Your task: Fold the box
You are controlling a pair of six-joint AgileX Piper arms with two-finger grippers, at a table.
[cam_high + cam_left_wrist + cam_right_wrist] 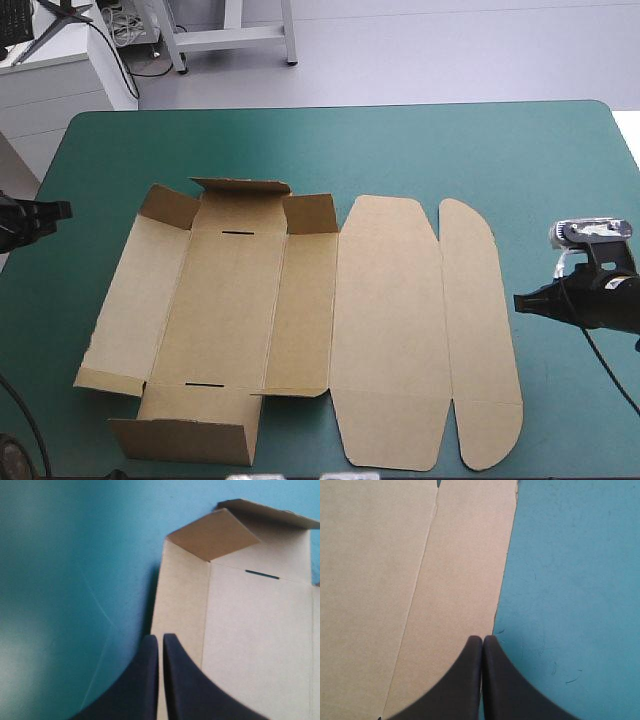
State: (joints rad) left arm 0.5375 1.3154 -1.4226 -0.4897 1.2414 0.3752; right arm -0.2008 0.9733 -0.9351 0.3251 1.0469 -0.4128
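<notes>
The brown box (300, 320) lies spread out as a cut sheet in the middle of the table. Its left half has the small end flaps (240, 190) and corner flaps partly raised. The lid panel and rounded tuck flap (480, 330) lie flat on the right. My left gripper (58, 210) hovers shut at the table's left edge, apart from the sheet. In the left wrist view its tips (160, 639) sit over the box's (250, 630) left side panel edge. My right gripper (520, 300) is shut just right of the tuck flap. Its tips (482, 640) are at the box's (395, 580) right edge.
Teal-green cover (400, 140) runs in a wide band between the box and the far edge. Strips of cover lie to the left (60, 580) and right (580, 580) of the sheet. The box's near flaps reach almost to the table's front edge.
</notes>
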